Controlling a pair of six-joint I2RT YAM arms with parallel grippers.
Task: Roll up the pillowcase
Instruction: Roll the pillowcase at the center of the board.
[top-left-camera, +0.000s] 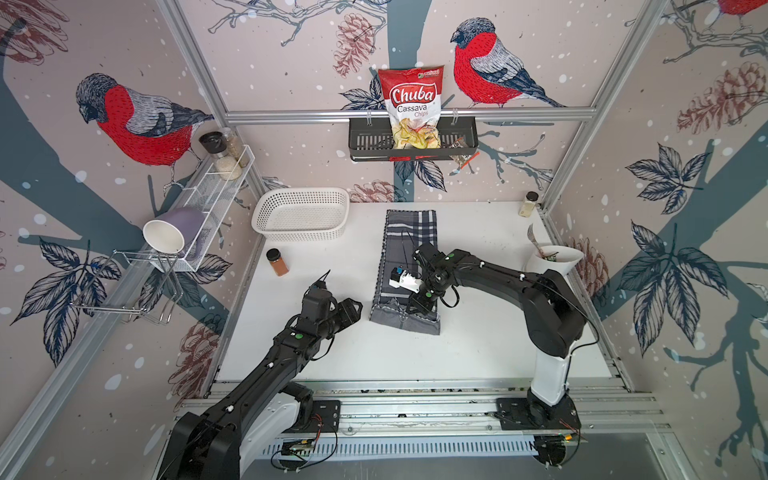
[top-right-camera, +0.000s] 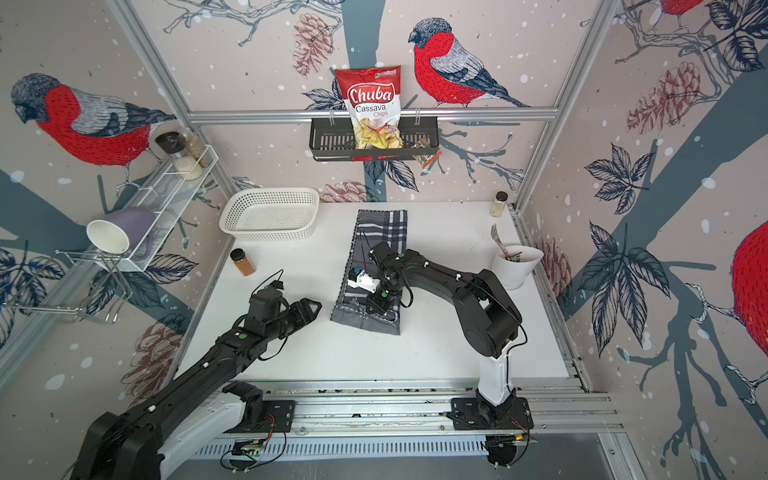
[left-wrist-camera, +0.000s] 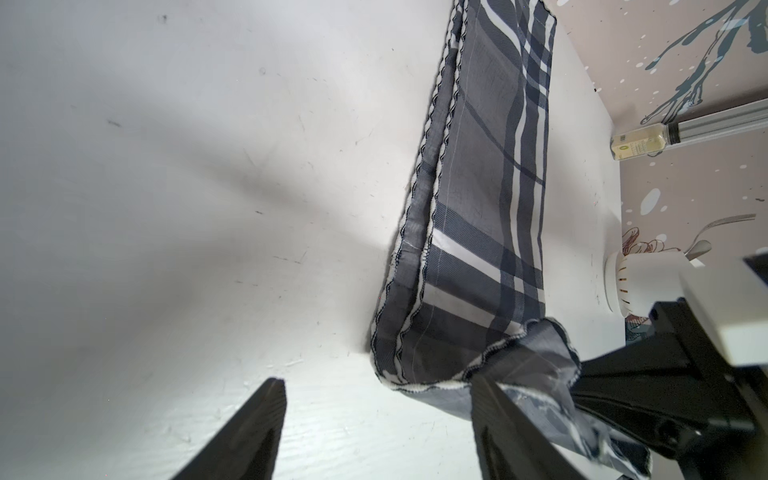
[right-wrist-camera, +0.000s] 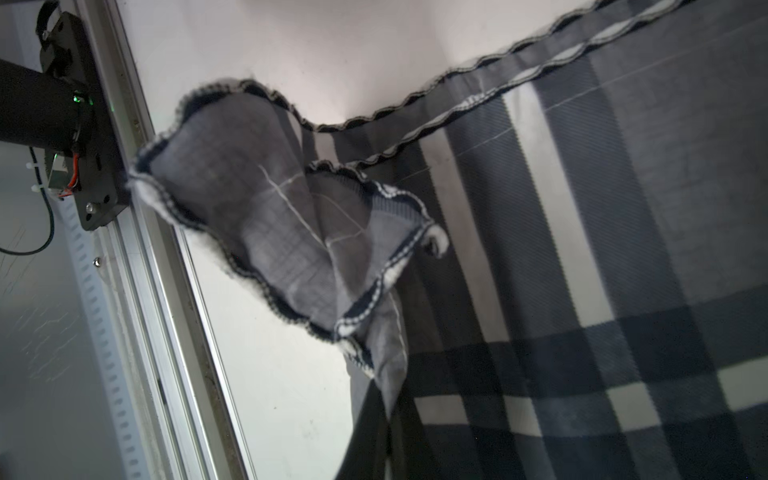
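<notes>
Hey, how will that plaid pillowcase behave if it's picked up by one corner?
Likely floppy: the pillowcase corner raised at the right claw curls and sags. Probably light, since it looks thin, almost see-through there.

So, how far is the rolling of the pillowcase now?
Done: the pillowcase lies folded into a long narrow strip. In hand: the right claw seems to pinch its near end, which is lifted. The left claw is open beside it. Left: nearly the whole strip lies flat, unrolled.

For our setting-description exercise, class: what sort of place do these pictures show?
Probably a robot lab cell staged as a kitchen: a left arm and right arm bolted to a rail, aluminium framing, a chips bag and spice jar.
</notes>
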